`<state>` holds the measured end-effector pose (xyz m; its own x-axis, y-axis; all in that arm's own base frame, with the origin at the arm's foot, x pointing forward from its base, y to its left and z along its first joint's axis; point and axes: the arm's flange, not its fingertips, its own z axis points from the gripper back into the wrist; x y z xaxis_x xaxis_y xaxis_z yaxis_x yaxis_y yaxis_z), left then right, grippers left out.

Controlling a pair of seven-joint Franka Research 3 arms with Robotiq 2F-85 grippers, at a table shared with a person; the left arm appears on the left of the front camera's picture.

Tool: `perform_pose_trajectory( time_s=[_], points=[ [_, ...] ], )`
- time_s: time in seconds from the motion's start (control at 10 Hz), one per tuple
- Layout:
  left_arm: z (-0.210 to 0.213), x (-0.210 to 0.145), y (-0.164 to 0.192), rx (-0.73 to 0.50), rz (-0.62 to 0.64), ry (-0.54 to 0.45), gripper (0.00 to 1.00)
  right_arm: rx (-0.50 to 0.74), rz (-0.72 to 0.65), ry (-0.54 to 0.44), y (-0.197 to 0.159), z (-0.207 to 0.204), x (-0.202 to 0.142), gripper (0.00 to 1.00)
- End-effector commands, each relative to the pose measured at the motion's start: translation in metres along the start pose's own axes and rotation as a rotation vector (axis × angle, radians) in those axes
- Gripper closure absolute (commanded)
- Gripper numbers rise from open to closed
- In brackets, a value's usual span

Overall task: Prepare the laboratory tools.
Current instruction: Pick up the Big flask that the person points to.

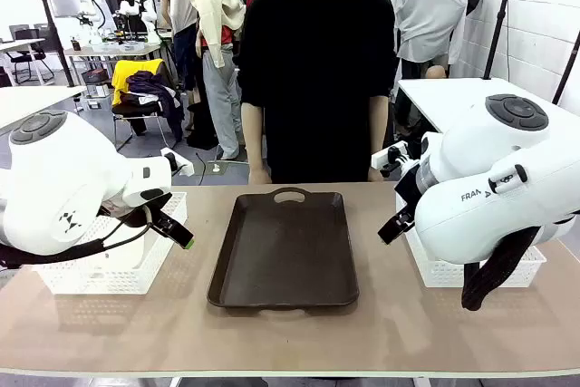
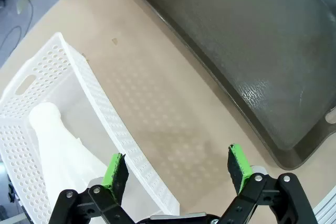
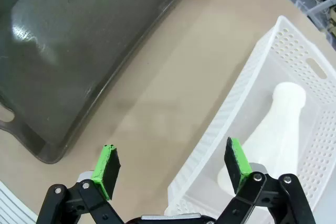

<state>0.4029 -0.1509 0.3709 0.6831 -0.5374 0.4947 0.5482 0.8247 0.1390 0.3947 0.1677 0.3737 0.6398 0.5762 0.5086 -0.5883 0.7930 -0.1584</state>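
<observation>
While a person in a black top stands at the far edge of the bench, the front view shows a dark brown tray at mid-frame, flanked by a white mesh basket at lower left and another basket at right. The left end effector hangs over the inner edge of the lower-left one, and the right end effector hangs beside the other; this angle does not show how wide either one stands. Seen from the left wrist, the left end effector is released, green pads wide apart and gripping nothing, straddling the basket's perforated wall. A frosted flask sits inside that basket at lower left, its neck toward the upper left, with the tray at upper right. Seen from the right wrist, the right end effector is likewise released and holds nothing, straddling the basket wall. A second flask rests inside at right, its neck toward the upper right, with the tray at upper left.
</observation>
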Motion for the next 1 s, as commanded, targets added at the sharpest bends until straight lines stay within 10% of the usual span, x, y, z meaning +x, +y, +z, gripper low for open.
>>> perform_pose_trajectory(
  time_s=[0.0, 0.9],
  points=[
    [0.0003, 0.0001, 0.0001, 0.000, 0.000, -0.001, 0.00, 0.000, 0.000, 0.000, 0.0000, 0.0000, 0.0000, 0.00],
    [0.0003, 0.0001, 0.0001, 0.000, 0.000, -0.001, 0.00, 0.000, 0.000, 0.000, 0.0000, 0.0000, 0.0000, 0.00]
  ],
)
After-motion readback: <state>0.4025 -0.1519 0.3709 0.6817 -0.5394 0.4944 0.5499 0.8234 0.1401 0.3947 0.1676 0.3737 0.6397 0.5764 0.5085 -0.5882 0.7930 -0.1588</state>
